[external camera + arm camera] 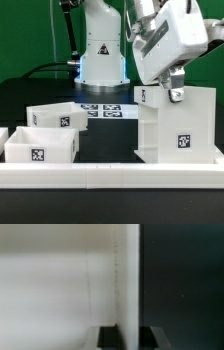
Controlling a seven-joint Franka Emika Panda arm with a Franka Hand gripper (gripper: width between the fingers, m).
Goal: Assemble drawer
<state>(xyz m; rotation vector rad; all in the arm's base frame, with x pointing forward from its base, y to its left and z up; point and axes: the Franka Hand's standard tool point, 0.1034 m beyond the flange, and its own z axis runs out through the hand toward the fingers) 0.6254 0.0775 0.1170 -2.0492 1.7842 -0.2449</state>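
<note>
The tall white housing [178,125] of the drawer stands upright at the exterior view's right, a square tag on its front. My gripper [176,92] is at its top edge. In the wrist view the gripper [130,338] has one dark finger on each side of the housing's thin white wall [128,280], both touching it. The inside of the housing [55,286] shows white, and the black table lies on the other side. Two shallow white trays, one behind [57,117] and one in front [42,146], rest on the table at the exterior view's left, apart from the housing.
The marker board [105,108] lies flat behind the trays, in front of the robot base [102,55]. A long low white border rail [110,172] runs along the front edge. A white part shows cut off at the left edge [3,135].
</note>
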